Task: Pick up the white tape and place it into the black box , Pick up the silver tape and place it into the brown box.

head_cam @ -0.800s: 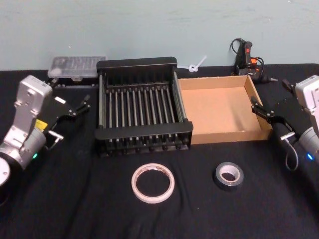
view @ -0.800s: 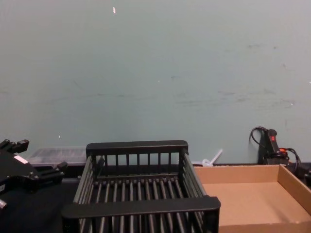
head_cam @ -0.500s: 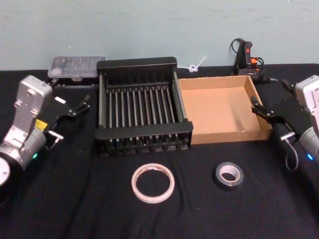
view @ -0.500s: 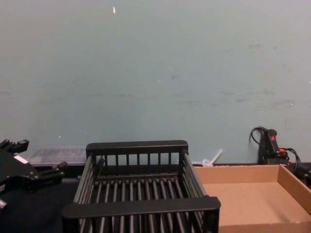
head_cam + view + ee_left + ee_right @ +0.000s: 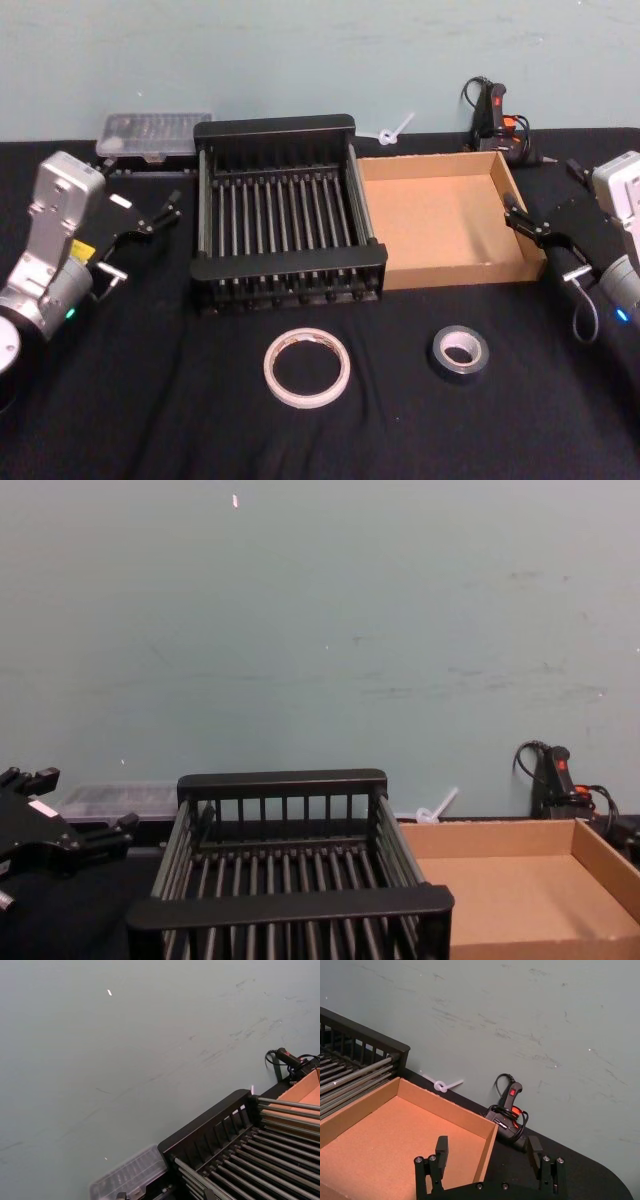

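The white tape (image 5: 307,368) and the silver tape (image 5: 460,353) lie flat near the counter's (image 5: 150,400) front edge, apart from each other, white in front of the crate (image 5: 286,212) and silver in front of the tray (image 5: 447,218). Crate and tray sit side by side, touching, toward the back edge. The left gripper (image 5: 160,215) hangs by the counter's left edge and the right gripper (image 5: 486,1157) at the tray's right wall, both with jaws open and empty.

The chest view's lower edge cuts off the black box (image 5: 290,905) and the brown box (image 5: 520,885).
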`<state>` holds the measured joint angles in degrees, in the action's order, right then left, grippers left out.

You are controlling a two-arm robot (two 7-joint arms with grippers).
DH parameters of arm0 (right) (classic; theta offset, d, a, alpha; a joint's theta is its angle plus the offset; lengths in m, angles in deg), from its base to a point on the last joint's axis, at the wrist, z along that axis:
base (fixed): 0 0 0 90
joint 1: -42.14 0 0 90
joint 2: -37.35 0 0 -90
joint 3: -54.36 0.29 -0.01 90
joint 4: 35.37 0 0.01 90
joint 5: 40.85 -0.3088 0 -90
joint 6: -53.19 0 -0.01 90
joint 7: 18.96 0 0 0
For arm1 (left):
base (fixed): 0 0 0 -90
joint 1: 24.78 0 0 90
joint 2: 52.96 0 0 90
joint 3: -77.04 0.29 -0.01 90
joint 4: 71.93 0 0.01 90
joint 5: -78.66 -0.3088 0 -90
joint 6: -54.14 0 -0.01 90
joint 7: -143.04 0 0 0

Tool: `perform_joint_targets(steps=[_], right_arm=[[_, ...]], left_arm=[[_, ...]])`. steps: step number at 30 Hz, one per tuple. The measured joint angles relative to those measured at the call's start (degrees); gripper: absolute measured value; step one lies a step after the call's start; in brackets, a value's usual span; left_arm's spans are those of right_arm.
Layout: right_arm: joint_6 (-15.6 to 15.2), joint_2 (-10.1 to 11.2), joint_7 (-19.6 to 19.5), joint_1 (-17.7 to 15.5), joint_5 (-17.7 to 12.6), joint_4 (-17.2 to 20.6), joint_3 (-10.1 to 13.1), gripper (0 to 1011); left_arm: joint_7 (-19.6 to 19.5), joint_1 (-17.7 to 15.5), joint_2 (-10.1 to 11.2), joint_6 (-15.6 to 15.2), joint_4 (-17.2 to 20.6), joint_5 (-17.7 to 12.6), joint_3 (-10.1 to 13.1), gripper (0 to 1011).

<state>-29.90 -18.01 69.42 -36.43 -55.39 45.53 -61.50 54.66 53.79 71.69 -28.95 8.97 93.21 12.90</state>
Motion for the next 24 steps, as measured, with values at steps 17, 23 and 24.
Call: perform_joint_targets(steps=[17,23,24], right_arm=[[0.0,0.0,0.0,0.0,0.0,0.0,0.0,1002],[0.0,0.0,0.0,0.0,0.0,0.0,0.0,1002],[0.0,0.0,0.0,0.0,0.0,0.0,0.0,1002]], left_arm=[[0.0,0.0,0.0,0.0,0.0,0.0,0.0,1001],[0.0,0.0,0.0,0.0,0.0,0.0,0.0,1001],[0.0,0.0,0.0,0.0,0.0,0.0,0.0,1001]])
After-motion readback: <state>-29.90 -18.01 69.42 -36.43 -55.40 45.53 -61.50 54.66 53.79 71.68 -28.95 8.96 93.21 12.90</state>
